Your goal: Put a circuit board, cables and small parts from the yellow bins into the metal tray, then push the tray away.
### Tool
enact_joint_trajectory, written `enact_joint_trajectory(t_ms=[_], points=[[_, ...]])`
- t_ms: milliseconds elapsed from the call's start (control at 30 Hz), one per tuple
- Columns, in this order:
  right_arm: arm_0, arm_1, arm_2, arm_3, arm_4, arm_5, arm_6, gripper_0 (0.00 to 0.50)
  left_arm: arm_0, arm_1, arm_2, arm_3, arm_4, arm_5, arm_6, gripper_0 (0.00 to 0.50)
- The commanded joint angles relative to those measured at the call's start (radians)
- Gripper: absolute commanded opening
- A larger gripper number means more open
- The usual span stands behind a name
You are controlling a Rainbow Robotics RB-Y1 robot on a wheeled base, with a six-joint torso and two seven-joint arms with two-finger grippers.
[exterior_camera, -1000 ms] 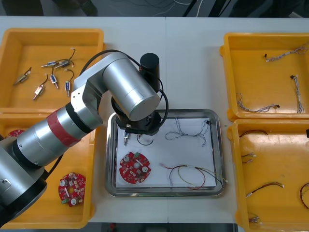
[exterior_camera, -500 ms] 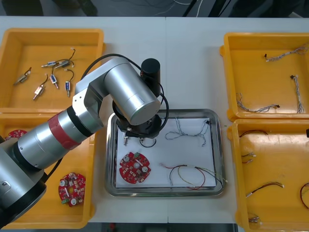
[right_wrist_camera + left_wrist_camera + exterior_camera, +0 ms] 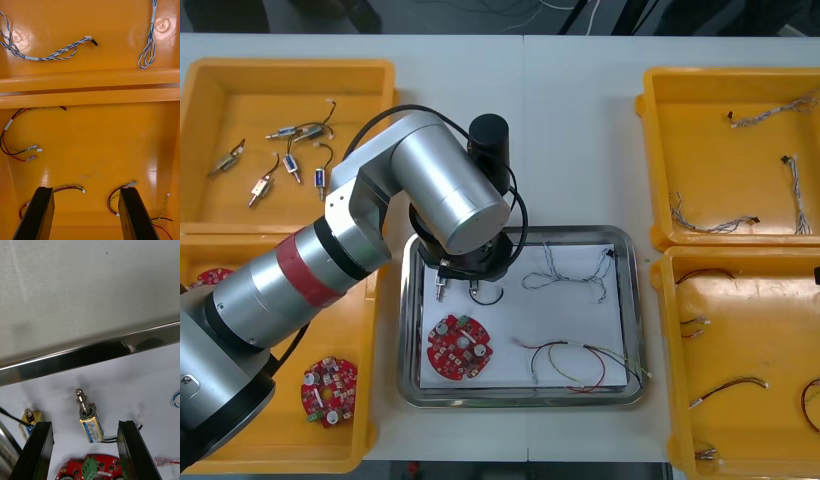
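My left arm [image 3: 440, 195] reaches over the metal tray's [image 3: 520, 400] far left corner. In the left wrist view the left gripper [image 3: 87, 453] is open, and a small metal part [image 3: 89, 420] with a black wire lies free on the white inside between its fingers. A second small metal part [image 3: 30, 420] lies beside one finger. The two parts [image 3: 442, 287] sit just above a round red circuit board [image 3: 460, 347] in the tray. A blue and white cable [image 3: 570, 270] and a red and yellow cable [image 3: 580, 362] also lie in the tray. My right gripper [image 3: 86, 213] hangs open over the near right bin.
The far left yellow bin [image 3: 240, 80] holds several small metal parts [image 3: 280, 165]. The near left bin holds circuit boards [image 3: 328, 390]. The far right bin [image 3: 660, 160] holds blue and white cables [image 3: 56, 52]. Red and yellow cables [image 3: 15, 146] lie under the right gripper.
The left gripper has opened and let go of the small metal part, which now lies in the tray. The left wrist shifted slightly. The right arm stayed still.
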Motion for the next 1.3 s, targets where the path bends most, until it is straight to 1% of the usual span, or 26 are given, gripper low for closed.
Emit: enact_joint_trajectory(t_ms=[33,67,233,267,300,400,533,567,667,833,933,1033,1100,1233,1300], points=[[0.010,0.006,0.004,-0.036,-0.011,0.003,-0.046,0.500,0.001,0.034,0.095,-0.085,0.029,0.076,0.086,0.500],[0.010,0.006,0.005,-0.037,-0.011,0.003,-0.046,0.500,-0.005,0.043,0.124,-0.103,0.049,0.107,0.082,0.500],[0.010,0.006,0.004,-0.044,-0.014,0.003,-0.046,0.500,-0.019,0.067,0.189,-0.154,0.085,0.180,0.078,0.500],[0.010,0.006,0.005,-0.047,-0.017,0.003,-0.048,0.500,-0.027,0.083,0.213,-0.169,0.103,0.204,0.075,0.500],[0.010,0.006,0.005,-0.047,-0.017,0.003,-0.048,0.500,-0.027,0.083,0.213,-0.169,0.103,0.204,0.075,0.500],[0.010,0.005,0.008,-0.065,-0.025,0.003,-0.048,0.500,-0.039,0.130,0.273,-0.209,0.151,0.204,0.069,0.500],[0.010,0.003,0.014,-0.080,-0.033,0.003,-0.049,0.500,-0.042,0.183,0.321,-0.236,0.198,0.204,0.055,0.500],[0.010,0.000,0.017,-0.085,-0.036,0.003,-0.049,0.500,-0.042,0.199,0.339,-0.241,0.223,0.204,0.049,0.500],[0.010,-0.006,0.030,-0.099,-0.042,0.003,-0.052,0.500,-0.041,0.242,0.364,-0.252,0.270,0.204,0.040,0.500],[-0.003,-0.023,0.074,-0.136,-0.060,0.003,-0.063,0.500,-0.039,0.333,0.388,-0.263,0.344,0.204,0.035,0.500],[-0.025,-0.032,0.120,-0.157,-0.082,0.003,-0.069,0.500,-0.018,0.390,0.410,-0.270,0.371,0.204,0.030,0.500],[-0.048,-0.032,0.145,-0.165,-0.119,0.003,-0.074,0.500,0.024,0.423,0.453,-0.302,0.381,0.204,0.020,0.500],[-0.074,-0.033,0.168,-0.168,-0.148,0.003,-0.075,0.500,0.056,0.453,0.497,-0.322,0.404,0.204,0.012,0.500],[-0.117,-0.033,0.211,-0.169,-0.185,0.003,-0.075,0.500,0.096,0.494,0.569,-0.325,0.448,0.204,-0.002,0.500],[-0.134,-0.033,0.232,-0.172,-0.191,0.003,-0.075,0.500,0.111,0.511,0.592,-0.328,0.459,0.204,-0.010,0.500]])
